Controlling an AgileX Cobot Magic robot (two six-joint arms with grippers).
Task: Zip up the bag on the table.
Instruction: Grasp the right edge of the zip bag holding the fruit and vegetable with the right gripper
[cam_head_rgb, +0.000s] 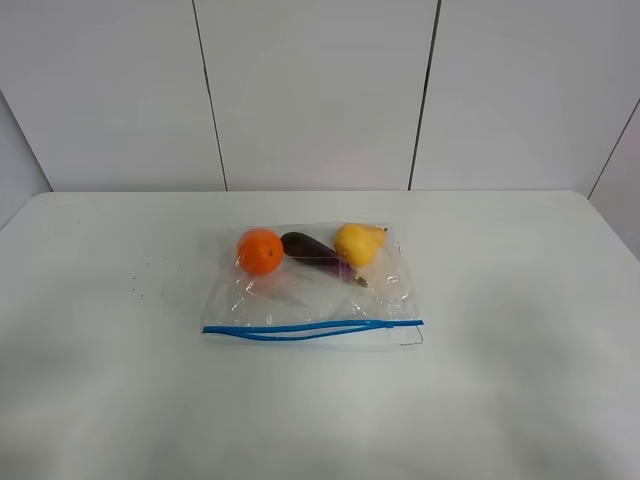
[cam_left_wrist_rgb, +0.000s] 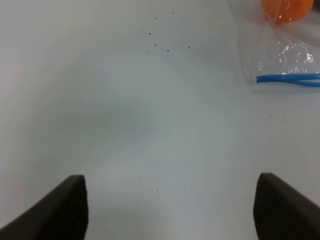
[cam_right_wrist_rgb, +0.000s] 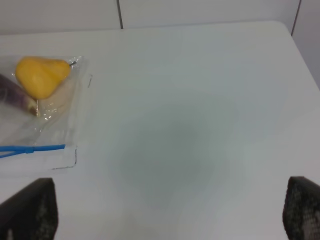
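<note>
We see the bag (cam_head_rgb: 310, 290) lying flat in the middle of the counter (cam_head_rgb: 100, 380), its blue zipper strip (cam_head_rgb: 312, 328) running parallel to the counter's near edge, gaping along most of its length. Both arms hover over bare counter, left fingers (cam_left_wrist_rgb: 70, 210) and right fingers (cam_right_wrist_rgb: 32, 212) spread wide, holding nothing. The strip's right end looks nearer our right fingers
</note>
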